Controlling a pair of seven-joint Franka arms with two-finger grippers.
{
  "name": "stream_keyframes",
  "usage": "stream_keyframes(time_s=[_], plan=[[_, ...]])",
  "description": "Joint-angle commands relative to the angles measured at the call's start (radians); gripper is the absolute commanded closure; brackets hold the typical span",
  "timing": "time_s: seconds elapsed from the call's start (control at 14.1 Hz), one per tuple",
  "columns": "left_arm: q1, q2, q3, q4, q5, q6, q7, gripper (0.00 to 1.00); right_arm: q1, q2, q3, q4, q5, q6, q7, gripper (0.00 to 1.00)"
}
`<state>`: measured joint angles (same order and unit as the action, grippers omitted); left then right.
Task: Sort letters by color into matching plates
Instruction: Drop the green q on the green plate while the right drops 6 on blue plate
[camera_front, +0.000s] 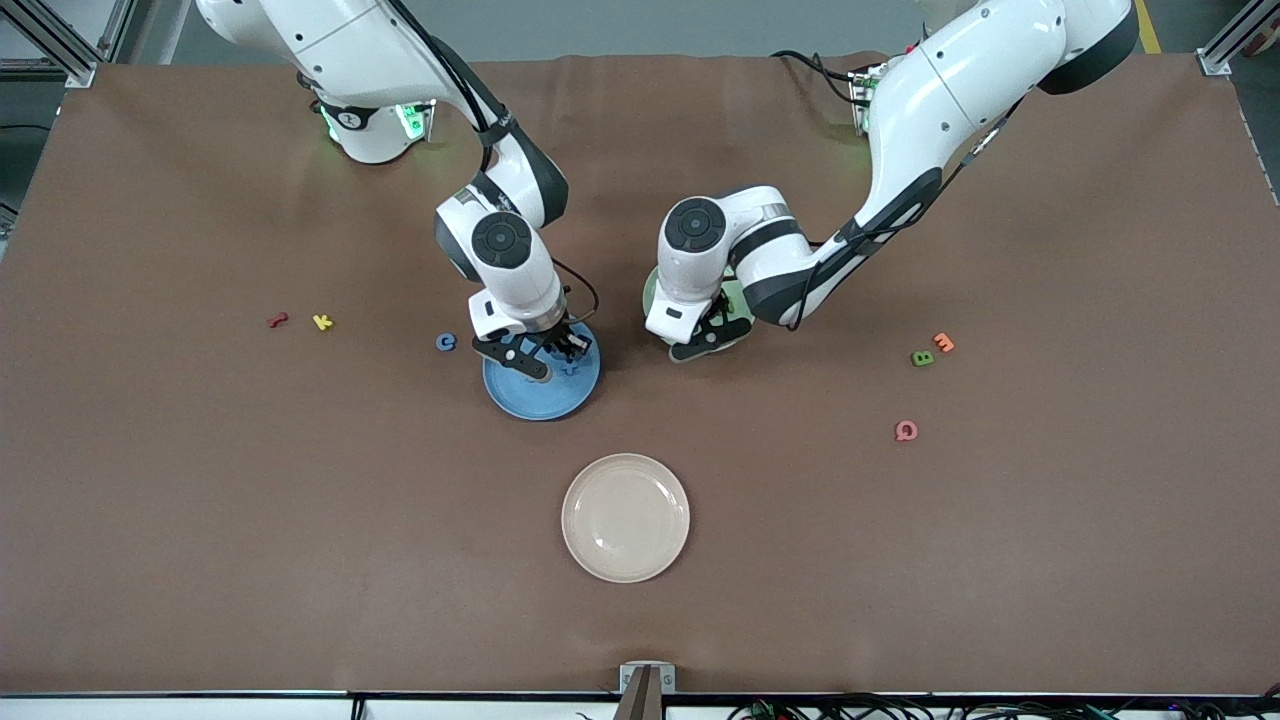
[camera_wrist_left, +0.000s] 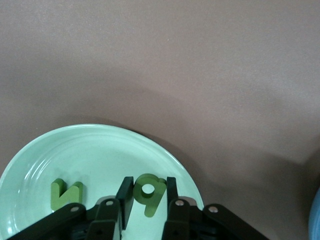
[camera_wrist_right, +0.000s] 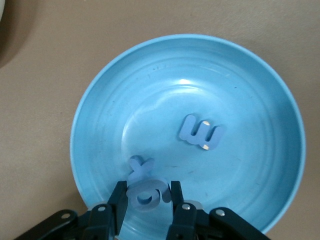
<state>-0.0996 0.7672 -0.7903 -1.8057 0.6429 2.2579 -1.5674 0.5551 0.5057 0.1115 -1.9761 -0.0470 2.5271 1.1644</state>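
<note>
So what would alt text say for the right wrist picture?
A blue plate seen from just above, with the right hand low over it, a blue foam letter between its two black fingers. Two more blue letters lie in the plate: an X shape touching the held one, and an E or M shape near the middle.

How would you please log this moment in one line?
left claw: green foam letter between fingers, over pale green plate | right claw: blue foam letter, over blue plate

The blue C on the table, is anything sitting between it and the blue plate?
Nothing visible does. The blue C lies on bare table beside the blue plate, toward the right arm's end. The right gripper is over that plate.
</note>
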Motion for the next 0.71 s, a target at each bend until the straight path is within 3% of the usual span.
stream_keyframes(time_s=[0.0,0.21,0.64], plan=[[-0.006,0.004,0.003,0.017,-0.008,-0.003,0.007,0.1,0.011,0.011,-0.007,0.034,-0.005,-0.036,0.021,0.0],[0.003,-0.003,0.002,0.014,-0.008,-0.003,0.004,0.01,0.005,0.011,-0.007,0.083,-0.011,-0.119,0.011,0.0],[0.116,-0.04,-0.015,-0.017,-0.008,-0.012,0.14,0.01,-0.058,-0.009,-0.013,0.057,-0.016,-0.165,-0.176,0.0]])
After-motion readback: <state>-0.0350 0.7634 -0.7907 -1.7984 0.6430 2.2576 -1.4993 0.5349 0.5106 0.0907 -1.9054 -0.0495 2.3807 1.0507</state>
